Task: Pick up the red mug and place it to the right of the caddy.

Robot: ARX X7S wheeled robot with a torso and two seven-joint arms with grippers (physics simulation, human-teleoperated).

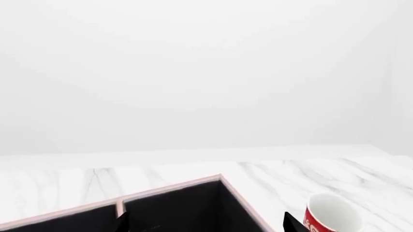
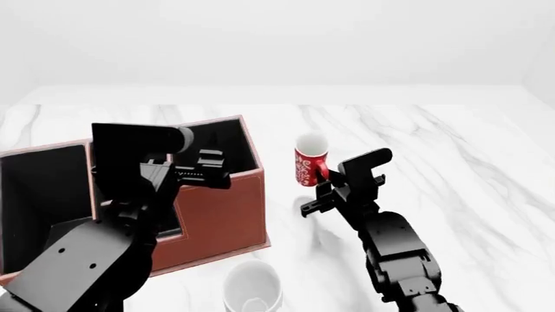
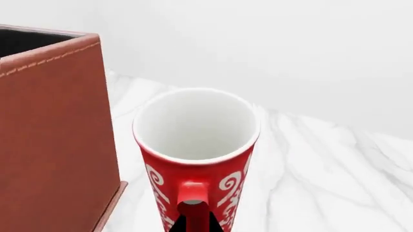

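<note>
mug [image 2: 310,160]: upright above the marble table [image 2: 468,175], just right of the caddy [image 2: 217,208], not touching it, handle toward the robot | right gripper [image 2: 325,179]: fingers closed on the mug's handle | left gripper [image 2: 204,170]: above the caddy, fingers apart, holding nothing | white mug [image 2: 252,286]: near front edge, well apart

white marble table [image 2: 485,169], white glass mug [image 2: 252,286]
</note>
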